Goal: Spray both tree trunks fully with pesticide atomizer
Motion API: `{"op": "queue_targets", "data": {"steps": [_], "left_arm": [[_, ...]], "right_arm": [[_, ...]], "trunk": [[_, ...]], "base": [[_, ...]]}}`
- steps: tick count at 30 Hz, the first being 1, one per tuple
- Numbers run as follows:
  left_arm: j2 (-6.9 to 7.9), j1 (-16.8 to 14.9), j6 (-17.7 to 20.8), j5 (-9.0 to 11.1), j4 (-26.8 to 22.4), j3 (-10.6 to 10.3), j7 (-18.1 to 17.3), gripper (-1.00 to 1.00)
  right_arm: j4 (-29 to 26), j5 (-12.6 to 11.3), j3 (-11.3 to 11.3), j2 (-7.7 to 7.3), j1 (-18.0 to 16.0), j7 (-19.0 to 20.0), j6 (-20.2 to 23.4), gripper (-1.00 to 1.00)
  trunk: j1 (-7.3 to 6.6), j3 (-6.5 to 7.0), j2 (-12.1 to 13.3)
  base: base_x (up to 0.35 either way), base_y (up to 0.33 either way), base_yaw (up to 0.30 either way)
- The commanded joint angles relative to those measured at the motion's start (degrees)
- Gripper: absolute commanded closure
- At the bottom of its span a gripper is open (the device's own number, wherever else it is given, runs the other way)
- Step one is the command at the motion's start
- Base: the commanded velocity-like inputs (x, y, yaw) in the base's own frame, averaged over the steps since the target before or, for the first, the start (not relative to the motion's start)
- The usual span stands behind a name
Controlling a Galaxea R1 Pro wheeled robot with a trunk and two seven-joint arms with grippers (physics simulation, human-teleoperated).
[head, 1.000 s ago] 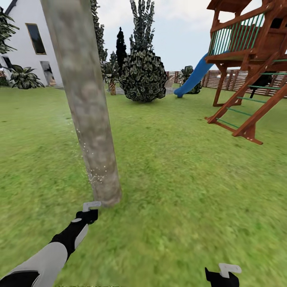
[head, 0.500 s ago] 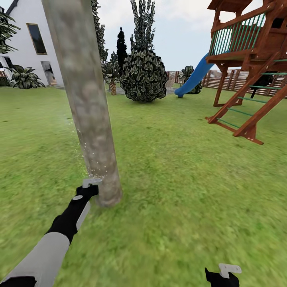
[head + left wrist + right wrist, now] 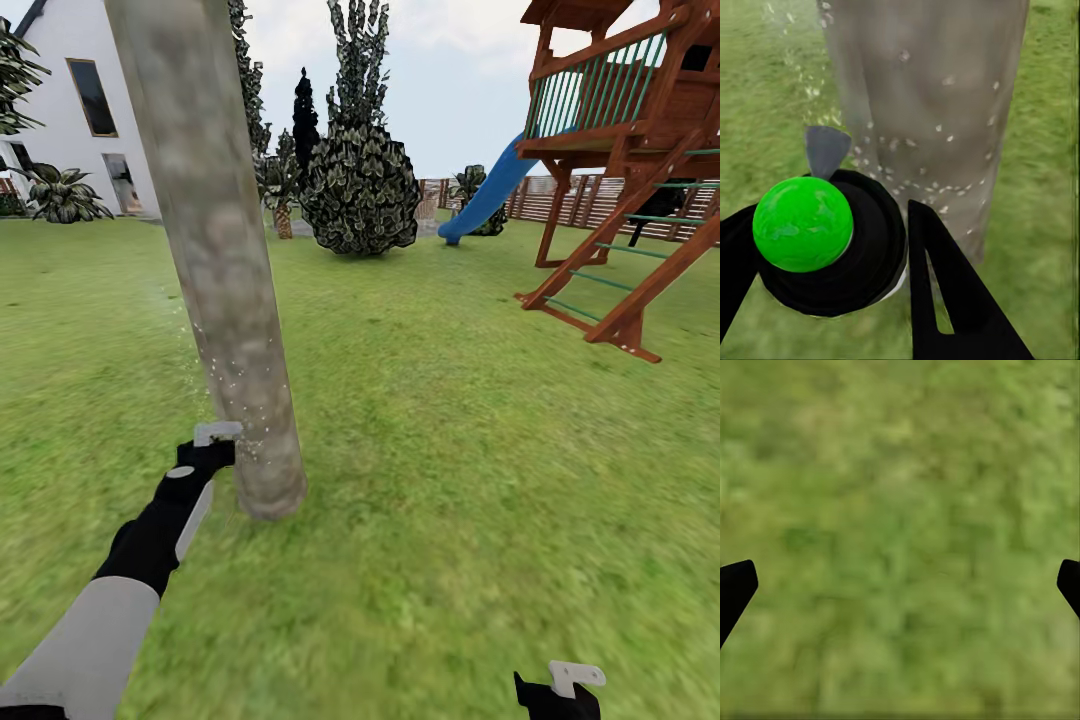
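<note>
Atomizer (image 3: 825, 240) clamped in left tool (image 3: 832, 255), nozzle turned at the tree trunk (image 3: 225, 300) close by, low down, so droplets land on bark. Specks dotting the lower trunk. Right tool (image 3: 900, 585) spread wide, idle over grass (image 3: 480, 450).

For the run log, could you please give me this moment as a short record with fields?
setting: lawn with a wooden play set
left gripper: shut on the pesticide atomizer
atomizer aim: toward the tree trunk, low down
trunk surface: pale droplets speckle the lower part
right gripper: open, over bare grass
second tree trunk: cannot tell
</note>
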Motion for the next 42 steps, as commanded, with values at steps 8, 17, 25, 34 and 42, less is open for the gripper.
{"op": "queue_targets", "data": {"steps": [8,17,25,34,42], "left_arm": [[-2.11,0.0,4.0,-0.1,-5.8,-3.2,0.0,1.00],[0.23,0.0,8.4,-0.1,-6.7,-3.6,0.0,1.00],[-2.33,0.0,17.7,-0.4,-17.6,-6.2,0.0,1.00],[-1.64,-0.2,21.4,-0.2,-20.5,-6.7,0.1,1.00],[-1.50,-1.1,30.0,-0.1,-26.7,3.0,-0.5,1.00]], "right_arm": [[0.1,0.0,0.0,0.00,0.0,0.0,0.0,-1.00],[0.2,0.0,0.0,0.00,0.0,0.0,0.0,-1.00],[0.2,0.0,0.0,0.00,0.0,0.0,0.1,-1.00],[0.2,0.0,0.0,0.00,0.0,0.1,0.1,-1.00],[0.2,0.0,0.0,0.00,0.0,0.1,0.1,-1.00]], "trunk": [[0.00,0.00,0.0],[0.00,0.00,0.0],[0.00,0.00,0.0],[0.00,0.00,0.0],[0.00,0.00,0.0]], "base": [[0.000,0.000,0.000],[0.000,0.000,0.000],[0.000,0.000,0.000],[0.000,0.000,0.000],[0.000,0.000,0.000]]}}
